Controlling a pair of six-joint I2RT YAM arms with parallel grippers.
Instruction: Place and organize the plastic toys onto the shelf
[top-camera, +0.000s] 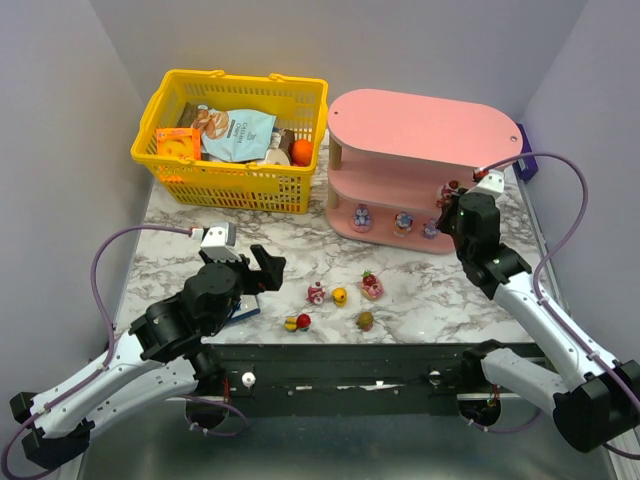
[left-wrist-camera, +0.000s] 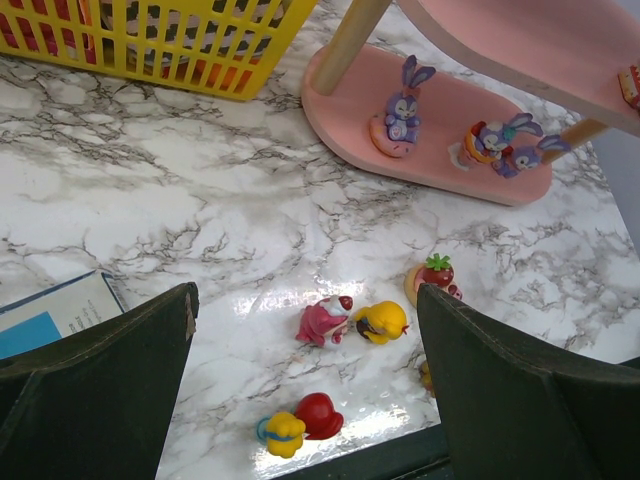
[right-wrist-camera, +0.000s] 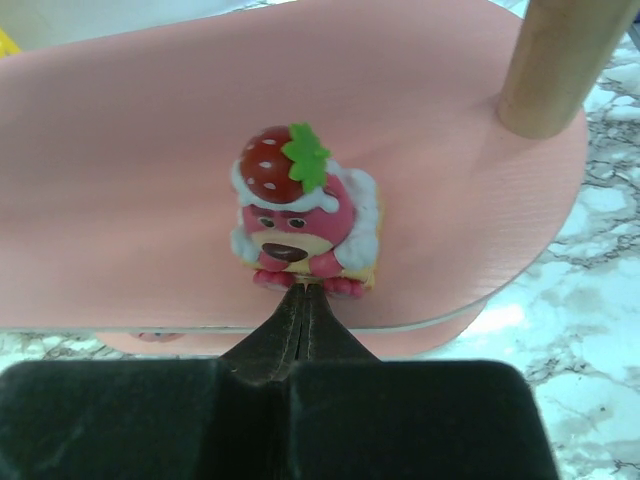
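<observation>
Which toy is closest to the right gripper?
The pink bear with a strawberry hat, on the shelf's middle tier, right at the right gripper's tips. The other toys sit on the bottom tier or table.

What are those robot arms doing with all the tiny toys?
The right pincer is shut, its tip at the feet of a strawberry bear toy standing on the pink shelf, middle tier. The left pincer hangs open above several loose toys on the table. Three purple bunnies sit on the bottom tier.
</observation>
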